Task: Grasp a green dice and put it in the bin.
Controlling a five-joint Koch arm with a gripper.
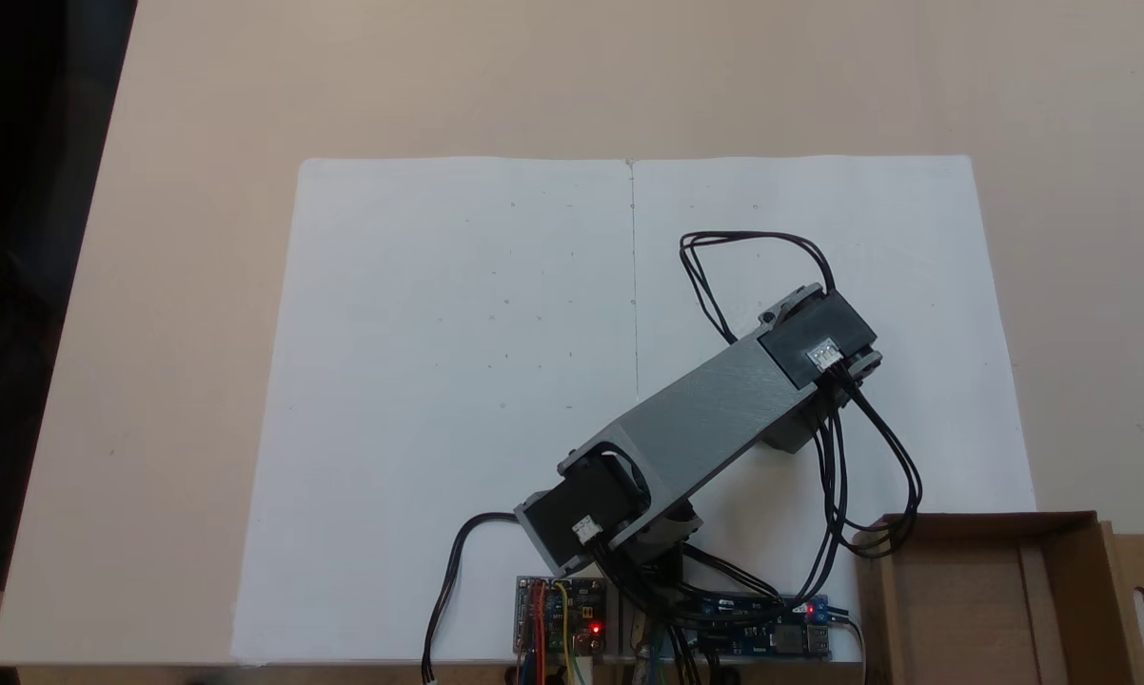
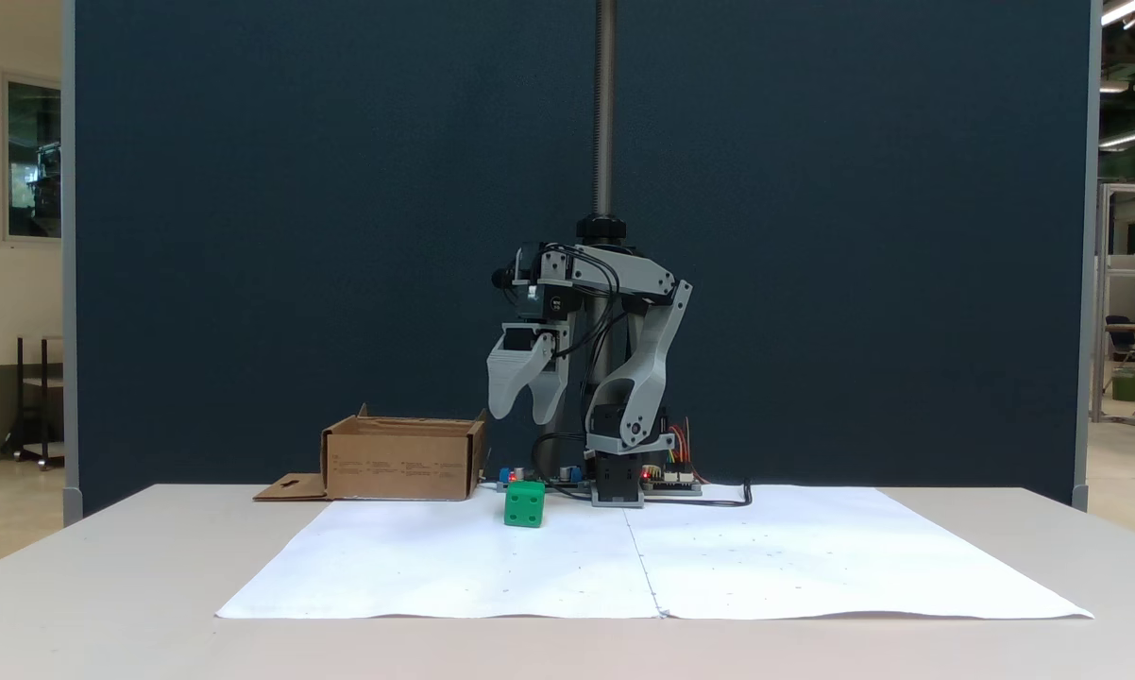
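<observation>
The green dice [image 2: 524, 503] rests on the white paper, just in front of the arm's base. High above it hangs my gripper [image 2: 522, 416], pointing down, open, with nothing between its grey fingers [image 2: 506, 378]. The bin [image 2: 402, 459] is a low brown cardboard box standing to the left of the dice, its flap lying flat on the table. Seen from above in a fixed view, the bin [image 1: 972, 533] sits at the lower right corner, and the grey arm [image 1: 715, 404] reaches over the right sheet, covering the dice and the gripper.
White paper sheets [image 1: 458, 381] cover the middle of the beige table [image 1: 153, 285]. Controller boards [image 1: 561, 616] with red lights and black cables [image 1: 877, 457] lie by the arm's base, near the bin. A metal pole [image 2: 605, 104] rises behind the arm.
</observation>
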